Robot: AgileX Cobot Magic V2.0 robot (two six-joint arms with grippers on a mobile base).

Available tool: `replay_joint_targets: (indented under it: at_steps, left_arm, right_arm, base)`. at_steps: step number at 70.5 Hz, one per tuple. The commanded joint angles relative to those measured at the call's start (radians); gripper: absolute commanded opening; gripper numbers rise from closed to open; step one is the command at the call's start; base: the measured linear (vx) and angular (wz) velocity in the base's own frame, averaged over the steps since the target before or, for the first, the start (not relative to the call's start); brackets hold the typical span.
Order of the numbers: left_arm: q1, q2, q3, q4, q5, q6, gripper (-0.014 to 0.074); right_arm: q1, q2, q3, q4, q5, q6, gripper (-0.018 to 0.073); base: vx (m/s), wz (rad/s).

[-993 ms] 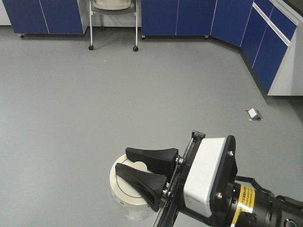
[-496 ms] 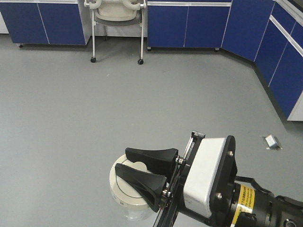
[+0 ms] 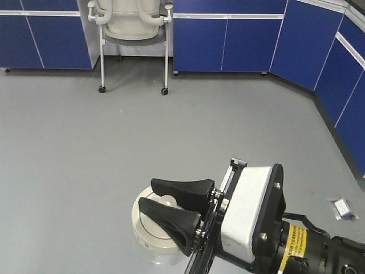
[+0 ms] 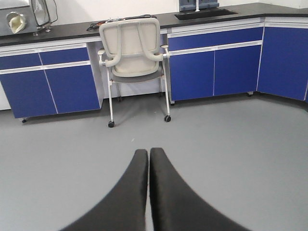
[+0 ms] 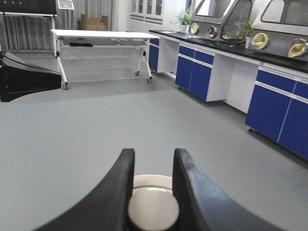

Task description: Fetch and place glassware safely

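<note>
Everything behind the arm has slid across the front view over the last second. The wheeled chair (image 3: 132, 23), then cut off at the top edge, now shows its seat, arms and legs lower in the frame and further left. The small metal floor plate (image 3: 342, 208) has dropped toward the lower right corner, and the blue cabinets (image 3: 228, 37) on the right take up more of the picture. The right gripper (image 3: 147, 194) and the glass jar (image 3: 149, 231) sit at the same spot in the frame as before.

The floor (image 3: 85, 148) is smooth, plain grey and runs to blue cabinets along the back wall and the right side. In the left wrist view the chair (image 4: 134, 48) stands facing a dark countertop (image 4: 62, 31) above those cabinets (image 4: 211, 62). The right wrist view shows a white table (image 5: 103, 34) on castors, a potted plant (image 5: 184, 17) and glove boxes (image 5: 279, 24) with round ports on a counter.

The right gripper (image 5: 154, 154) has its fingers set narrow, pressed against either side of the knob on the cream-white lid, so the glass jar (image 5: 153, 207) hangs in its grip above the floor. The left gripper (image 4: 148, 153) has its two black fingers pressed together with nothing between them.
</note>
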Motion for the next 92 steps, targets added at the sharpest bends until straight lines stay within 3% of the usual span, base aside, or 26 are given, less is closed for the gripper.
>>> replay_joint_targets:
  at_steps: [1,66,92]
  left_arm:
    - [-0.005,0.012,-0.022,-0.007,-0.066,0.0,-0.0007]
    - [-0.005,0.012,-0.022,-0.007,-0.065,0.0,-0.0007]
    - [-0.005,0.012,-0.022,-0.007,-0.065,0.0,-0.0007]
  right_arm:
    - [0.0,-0.026,-0.027,0.014,-0.102,0.002,-0.0003]
    - [0.0,-0.026,-0.027,0.014,-0.102,0.002,-0.0003]
    - [0.0,-0.026,-0.027,0.014,-0.102,0.002,-0.0003]
  base:
    - [0.5,-0.06]
    - [0.49,-0.04]
    - [0.36,-0.35]
